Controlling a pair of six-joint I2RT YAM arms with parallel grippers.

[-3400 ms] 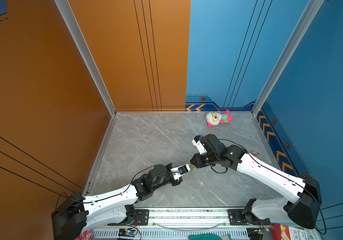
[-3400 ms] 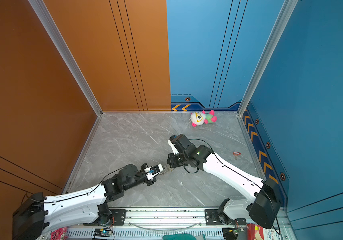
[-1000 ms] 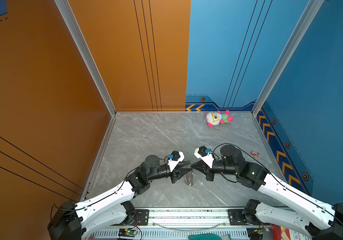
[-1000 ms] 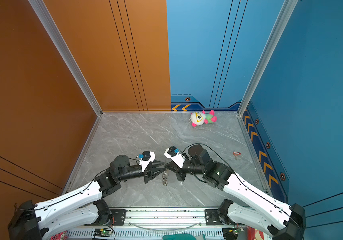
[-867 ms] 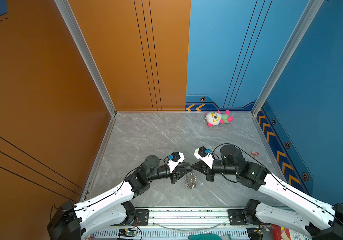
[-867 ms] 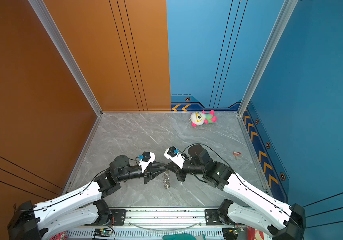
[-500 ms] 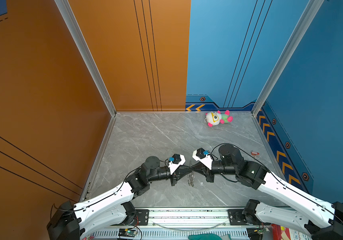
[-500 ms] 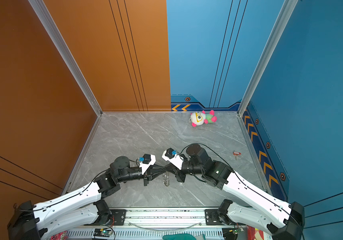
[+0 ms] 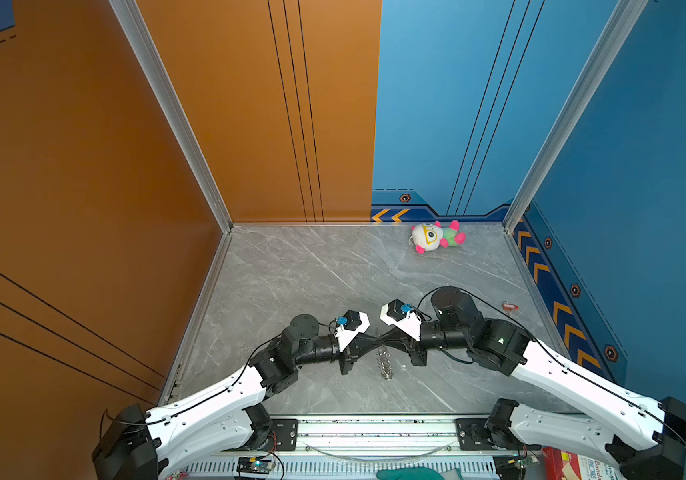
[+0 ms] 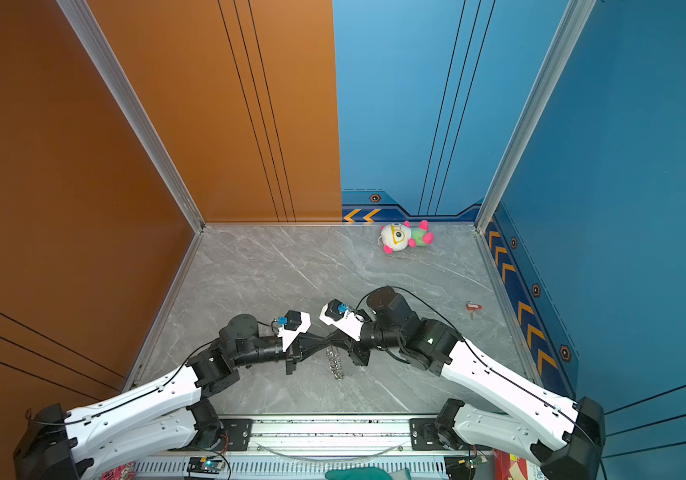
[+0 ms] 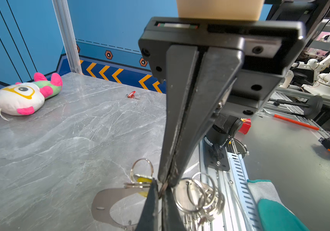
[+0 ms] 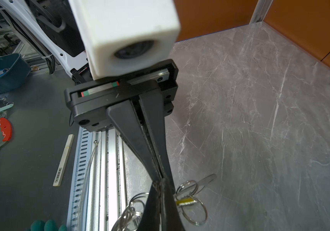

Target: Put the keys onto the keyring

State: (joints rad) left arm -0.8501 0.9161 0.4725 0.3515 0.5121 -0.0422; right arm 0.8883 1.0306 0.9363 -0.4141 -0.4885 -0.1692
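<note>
A: How far along is the robot with the keys?

B: About half way, by the look of it. The yellow key (image 11: pixel 143 180) seems to hang on one of the small rings (image 11: pixel 198 194) at the edge of the keyring (image 11: pixel 102 202). The red key (image 9: pixel 509 306) lies alone on the surface (image 9: pixel 312 270), far off by the blue wall. That one is not on yet.

A: Where is the keyring?

B: In the middle, near the front. It seems to hang down between the two arms.

A: What are the fingers doing?

B: The left fingers (image 9: pixel 368 343) are pressed together, and so are the right fingers (image 9: pixel 398 341). Their tips meet nose to nose, and both pinch the edge of the keyring. Which small ring they pinch is too hard to see.

A: What is left to do?

B: The robot likely has to fetch the red key and slip it on a ring too.

A: Any words to read?

B: A box (image 9: pixel 578 465) at the front edge shows letters that start "Banda". The rest is cut off. A white stick (image 12: pixel 63 160) has a bar code, too small to read. The plush toy (image 9: pixel 436 237) shows no words.
</note>
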